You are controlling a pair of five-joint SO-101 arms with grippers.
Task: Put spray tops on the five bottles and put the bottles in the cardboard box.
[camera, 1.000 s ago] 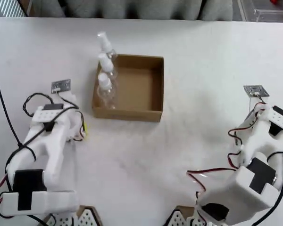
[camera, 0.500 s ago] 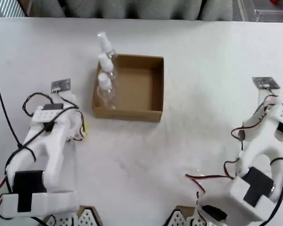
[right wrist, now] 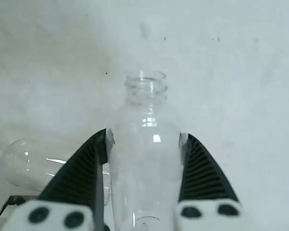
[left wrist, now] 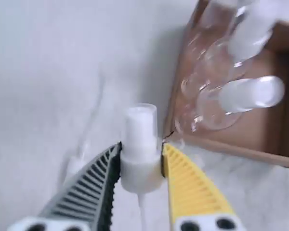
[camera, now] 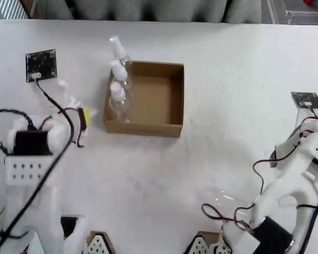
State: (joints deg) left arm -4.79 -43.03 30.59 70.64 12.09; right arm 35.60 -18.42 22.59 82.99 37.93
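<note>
My left gripper [left wrist: 140, 148] is shut on a white spray top [left wrist: 139, 139], held close to the left outer wall of the cardboard box [camera: 169, 100]. In the high view that gripper [camera: 78, 117] sits left of the box. Three capped clear bottles [camera: 118, 98] stand in a row along the box's left inner wall, and appear blurred in the left wrist view [left wrist: 241, 96]. My right gripper [right wrist: 144, 137] is shut on an uncapped clear bottle [right wrist: 145, 139], neck pointing away from the camera. A second uncapped bottle [right wrist: 24, 163] lies on the table beside it.
The white table [camera: 228, 79] spreads wide around the box. The right arm [camera: 291, 180] is folded low at the front right corner, with red and black cables [camera: 228, 209] trailing by its base. The box's right half holds nothing.
The left arm has risen and swung forward, carrying its gripper nearer the box's left wall. The right arm has drawn back toward the front right. The bottles in the box stayed put.
</note>
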